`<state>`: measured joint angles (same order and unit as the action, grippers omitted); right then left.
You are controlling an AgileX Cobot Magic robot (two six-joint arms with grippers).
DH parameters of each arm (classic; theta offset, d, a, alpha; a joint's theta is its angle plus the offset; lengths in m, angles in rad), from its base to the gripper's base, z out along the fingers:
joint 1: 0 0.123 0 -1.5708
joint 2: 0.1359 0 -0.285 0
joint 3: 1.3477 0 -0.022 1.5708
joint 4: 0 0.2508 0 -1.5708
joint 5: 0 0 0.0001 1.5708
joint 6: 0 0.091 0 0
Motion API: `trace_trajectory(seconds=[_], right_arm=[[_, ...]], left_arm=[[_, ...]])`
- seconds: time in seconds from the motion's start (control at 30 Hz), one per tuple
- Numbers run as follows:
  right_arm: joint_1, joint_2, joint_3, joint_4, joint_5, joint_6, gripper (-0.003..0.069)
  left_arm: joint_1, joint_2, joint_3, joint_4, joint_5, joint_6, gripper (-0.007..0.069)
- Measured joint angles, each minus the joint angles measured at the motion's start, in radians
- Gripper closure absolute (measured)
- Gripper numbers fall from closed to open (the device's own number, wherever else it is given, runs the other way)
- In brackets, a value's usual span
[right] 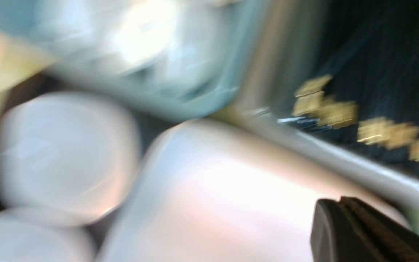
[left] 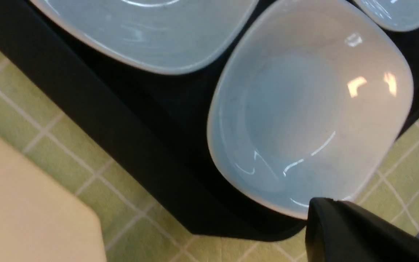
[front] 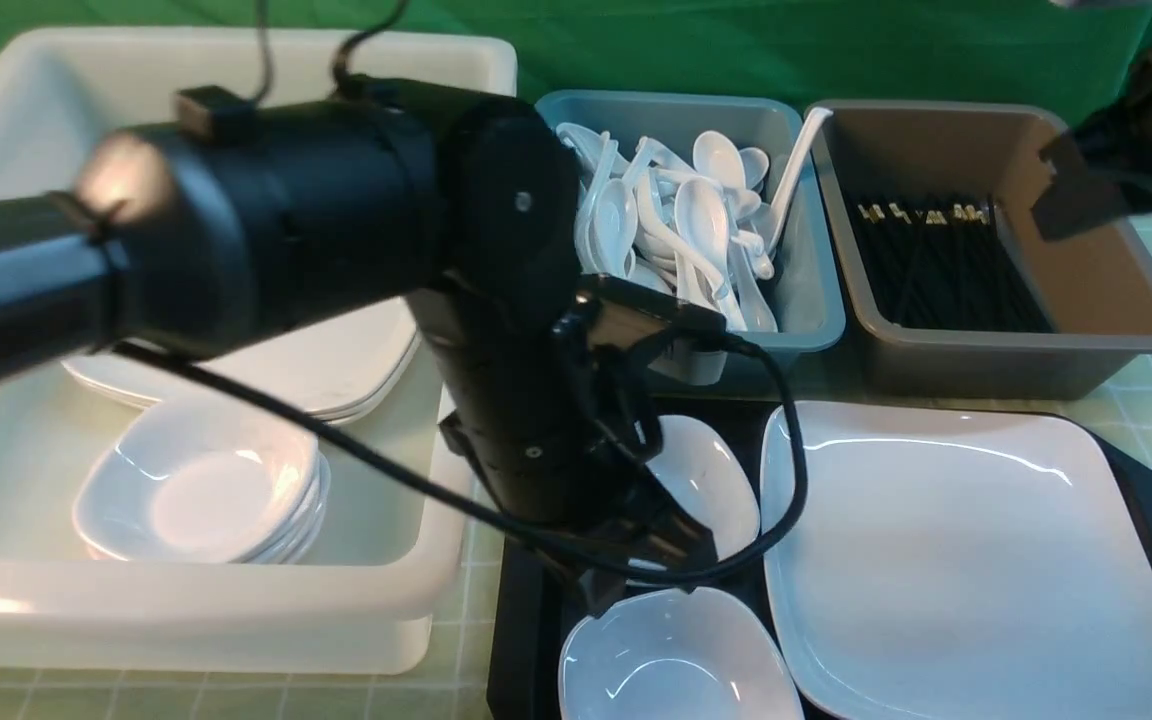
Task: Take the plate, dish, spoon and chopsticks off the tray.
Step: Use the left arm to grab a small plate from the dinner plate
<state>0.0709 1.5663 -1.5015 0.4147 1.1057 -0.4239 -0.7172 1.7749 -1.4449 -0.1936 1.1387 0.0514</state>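
Lower right in the front view, the tray (front: 521, 650) carries the plate (front: 966, 560) and the near dish (front: 671, 660). Our left hand (left: 326, 222), pressed together and empty, hangs at that dish's rim; our right hand (right: 340, 218), likewise pressed together, hovers upper right. Descending unopened, we could knock the dish into the plate. We read no writing.

Count:
- 1 black tray (front: 521, 650), near right.
- On it: 1 large plate (front: 966, 560) and 2 small dishes, near dish (front: 671, 660) and far dish (front: 706, 480).
- 3 tubs: white tub (front: 186, 630) left, blue-grey tub (front: 806, 300) far centre, brown tub (front: 1116, 290) far right.
- In the white tub: dish stack (front: 201, 490), at least 3; plate stack (front: 336, 370), at least 2.
- spoons (front: 696, 220): a heap, too many to count.
- chopsticks (front: 946, 270): same.
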Motion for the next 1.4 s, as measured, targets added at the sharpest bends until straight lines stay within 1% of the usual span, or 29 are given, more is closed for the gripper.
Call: trace_trajectory(seconds=[0.03,0.07,0.1,0.17,0.23,0.33,0.37,0.4,0.5,0.53,0.57,0.6,0.67,0.73,0.87,0.93,1.0,1.03,1.1,1.13,1.17,1.2,1.4], right_arm=[[0.002,-0.012,0.026,0.008,0.002,-0.008,0.0658],[0.012,-0.084,0.105,0.053,0.001,-0.061,0.0659],[0.024,-0.143,0.167,0.082,-0.004,-0.088,0.0658],[0.05,-0.261,0.291,0.114,-0.025,-0.118,0.0658],[0.063,-0.33,0.365,0.12,-0.034,-0.128,0.0659],[0.075,-0.427,0.466,0.12,-0.042,-0.154,0.0662],[0.078,-0.457,0.488,0.12,-0.042,-0.162,0.0662],[0.078,-0.461,0.495,0.12,-0.042,-0.163,0.0662],[0.078,-0.526,0.516,0.12,-0.046,-0.172,0.0662],[0.078,-0.529,0.516,0.12,-0.046,-0.173,0.0662],[0.078,-0.538,0.517,0.121,-0.048,-0.172,0.0662],[0.078,-0.55,0.517,0.122,-0.048,-0.173,0.0662],[0.078,-0.552,0.517,0.123,-0.041,-0.173,0.0662],[0.078,-0.551,0.518,0.123,-0.032,-0.173,0.0662],[0.078,-0.551,0.518,0.123,-0.026,-0.173,0.0662],[0.078,-0.551,0.518,0.123,-0.025,-0.173,0.0662],[0.078,-0.551,0.518,0.123,-0.025,-0.173,0.0662],[0.078,-0.551,0.518,0.123,-0.025,-0.174,0.0662],[0.078,-0.551,0.518,0.123,-0.025,-0.174,0.0662],[0.078,-0.551,0.518,0.123,-0.025,-0.174,0.0662],[0.078,-0.551,0.518,0.123,-0.024,-0.174,0.0662],[0.078,-0.551,0.518,0.123,-0.024,-0.174,0.0662],[0.078,-0.551,0.516,0.126,-0.023,-0.174,0.0662]], left_arm=[[0.0,0.008,-0.005,0.0,-0.001,0.0,0.0643],[0.0,0.032,-0.02,0.005,-0.008,0.0,0.0641],[0.0,0.05,-0.031,0.01,-0.011,0.0,0.0636],[0.0,0.086,-0.048,0.032,-0.019,0.004,0.0606],[0.0,0.109,-0.054,0.053,-0.026,0.015,0.0573],[0.0,0.147,-0.057,0.07,-0.033,0.028,0.0473],[0.0,0.161,-0.057,0.074,-0.032,0.034,0.0424],[0.0,0.163,-0.057,0.074,-0.032,0.035,0.0408],[0.0,0.2,-0.057,0.077,-0.05,0.058,0.0275],[0.0,0.202,-0.057,0.077,-0.053,0.059,0.0269],[0.0,0.209,-0.057,0.077,-0.064,0.06,0.0244],[0.0,0.222,-0.057,0.078,-0.087,0.06,0.02],[0.0,0.239,-0.06,0.08,-0.093,0.06,0.0173],[0.0,0.254,-0.061,0.086,-0.097,0.061,0.0164],[0.0,0.278,-0.062,0.091,-0.098,0.062,0.0165],[0.0,0.282,-0.063,0.081,-0.082,0.063,0.0185],[0.0,0.282,-0.063,0.068,-0.051,0.064,0.0232],[0.0,0.283,-0.063,0.062,-0.029,0.064,0.0272],[0.0,0.283,-0.063,0.055,0.018,0.064,0.0394],[0.0,0.283,-0.063,0.055,0.018,0.064,0.0394],[0.0,0.283,-0.063,0.05,0.04,0.062,0.048],[0.0,0.283,-0.065,0.036,0.06,0.065,0.0524],[0.0,0.245,-0.072,0.019,0.072,0.048,0.0568]])
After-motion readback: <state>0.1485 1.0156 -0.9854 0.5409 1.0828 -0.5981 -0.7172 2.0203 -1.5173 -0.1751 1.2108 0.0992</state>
